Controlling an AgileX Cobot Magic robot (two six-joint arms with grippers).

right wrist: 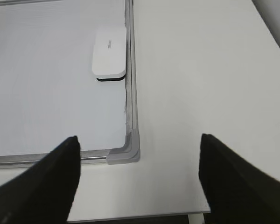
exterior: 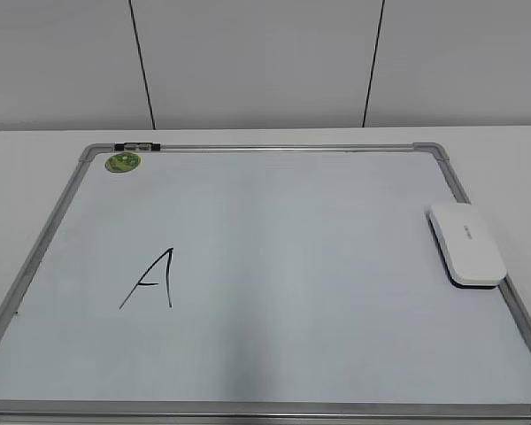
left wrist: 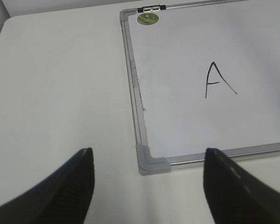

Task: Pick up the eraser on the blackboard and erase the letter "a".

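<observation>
The right gripper (right wrist: pixel 139 182) is hanging wide open and empty just off the blackboard (exterior: pixel 274 149) near corner, and the left gripper (left wrist: pixel 148 186) likewise. It ought to be coming straight down over the eraser (exterior: pixel 465 243), pinching its long sides. That flat white block is lying against the blackboard's right frame; the only letter showing is a capital A (exterior: pixel 150 279), left of centre.

A white table (exterior: pixel 248 137) stands against a pale panelled wall (exterior: pixel 257 62) with thin dark vertical seams.
</observation>
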